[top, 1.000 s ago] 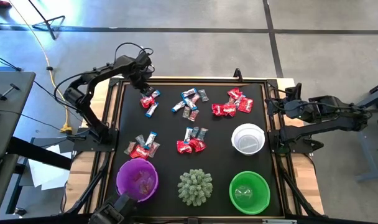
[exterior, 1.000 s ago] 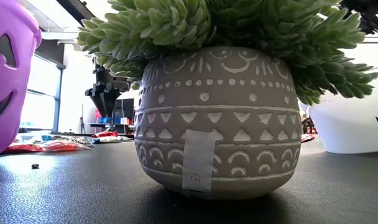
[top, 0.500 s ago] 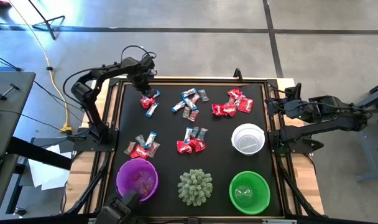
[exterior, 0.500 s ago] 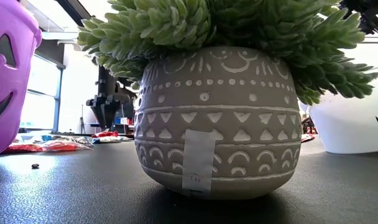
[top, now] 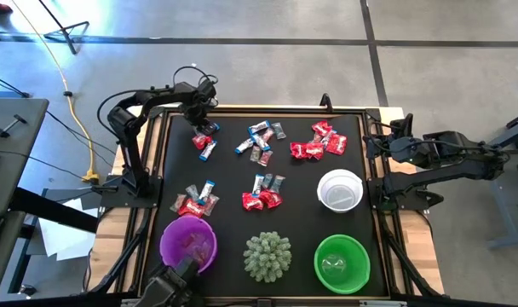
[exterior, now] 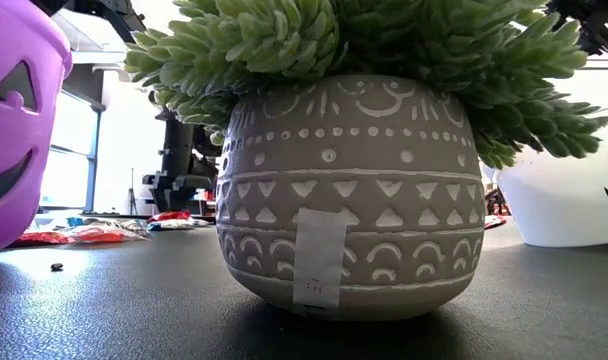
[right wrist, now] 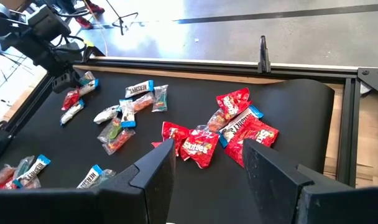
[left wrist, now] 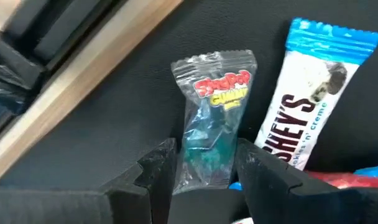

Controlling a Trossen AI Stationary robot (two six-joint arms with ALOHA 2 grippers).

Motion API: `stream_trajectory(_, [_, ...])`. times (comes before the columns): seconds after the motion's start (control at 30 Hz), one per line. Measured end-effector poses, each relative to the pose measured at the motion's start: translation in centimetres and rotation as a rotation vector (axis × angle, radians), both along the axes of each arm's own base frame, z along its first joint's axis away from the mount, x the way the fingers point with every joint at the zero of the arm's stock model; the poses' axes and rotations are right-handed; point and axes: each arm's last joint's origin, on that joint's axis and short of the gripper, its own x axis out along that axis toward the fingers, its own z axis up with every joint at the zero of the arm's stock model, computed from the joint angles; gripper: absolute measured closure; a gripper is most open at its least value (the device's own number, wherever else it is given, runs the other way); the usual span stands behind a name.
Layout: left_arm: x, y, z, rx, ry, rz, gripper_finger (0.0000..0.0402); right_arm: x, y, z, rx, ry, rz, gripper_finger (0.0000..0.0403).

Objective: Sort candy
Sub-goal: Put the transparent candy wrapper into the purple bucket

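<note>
Candy point(top: 261, 142), small and shiny in red, blue-and-white and clear wrappers, mostly unsorted in five little heaps across the black mat point(top: 233, 230), with hardly anything visible yet in the purple bowl point(top: 188, 246), white bowl point(top: 340, 190) or green bowl point(top: 342, 263). Left gripper point(left wrist: 204, 163) down at the far-left heap, fingers parted astride a clear packet of blue gummies point(left wrist: 212, 121), not yet pinched; right gripper point(right wrist: 204, 163) half open and empty, parked off the right edge.

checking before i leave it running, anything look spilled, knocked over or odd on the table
Nothing stands out. The candy lies in five tidy clusters on the black mat, and the three bowls and the potted plant stand upright. The left gripper straddles a clear blue gummy packet; the right gripper waits open.
</note>
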Motion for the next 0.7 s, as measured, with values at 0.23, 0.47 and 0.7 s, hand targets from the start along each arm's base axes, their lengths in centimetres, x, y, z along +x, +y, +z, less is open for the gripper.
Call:
stream_trajectory(0.23, [0.0,-0.1,0.1,-0.005,-0.003,0.011,0.0310,0.0,0.0,0.0,0.003,-0.003,-0.004,0.0220])
stream_trajectory(0.47, [-0.3,-0.5,1.3,0.017,-0.008,0.057,0.0391,0.0,0.0,0.0,-0.012,-0.005,-0.016,0.0220])
stream_trajectory(0.7, [-0.6,-1.2,3.8,0.054,-0.035,0.054,0.0385,0.0,0.0,0.0,-0.013,-0.008,-0.018,0.0220])
